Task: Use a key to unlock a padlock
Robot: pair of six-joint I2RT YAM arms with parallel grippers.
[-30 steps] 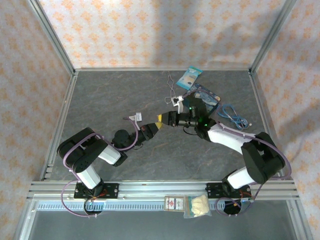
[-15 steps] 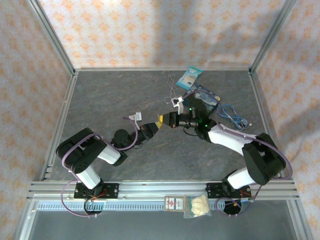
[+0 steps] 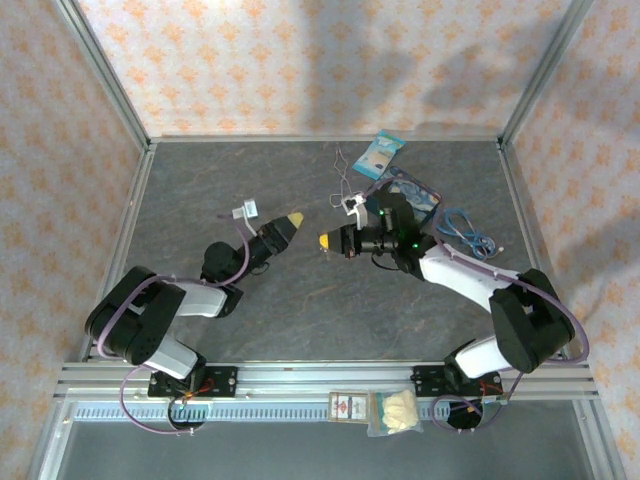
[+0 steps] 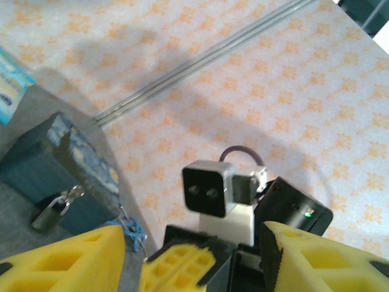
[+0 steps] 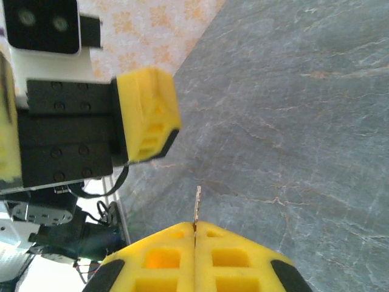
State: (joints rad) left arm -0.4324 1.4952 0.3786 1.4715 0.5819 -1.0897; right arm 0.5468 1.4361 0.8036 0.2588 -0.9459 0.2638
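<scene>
On the grey, stone-veined table (image 3: pixel 190 190), two white-and-black arms reach toward each other. The left gripper (image 3: pixel 287 220) has two blocky yellow fingers (image 4: pixel 67 255) of ribbed, hollow-celled plastic, and these stand well apart with nothing between them. Just to its right is the right gripper (image 3: pixel 326 241), whose two matching yellow fingers (image 5: pixel 158 255) are pressed flat together. They are clamped on the one key (image 5: pixel 197 204), a thin, flat sliver of grey metal that sticks straight out from the seam above the table. Farther right sits one boxy blue tin (image 4: pixel 55 155) with a painted lid and dark side walls. The one padlock (image 4: pixel 56 208), a small dull-metal body with a thin silvery shackle loop, lies against the tin's side wall. Whether it hangs there or rests on the table cannot be told. A thin blue cable (image 3: pixel 465 228) lies coiled just right of the tin, and a glossy pale-blue packet (image 3: pixel 380 155) lies behind it.
</scene>
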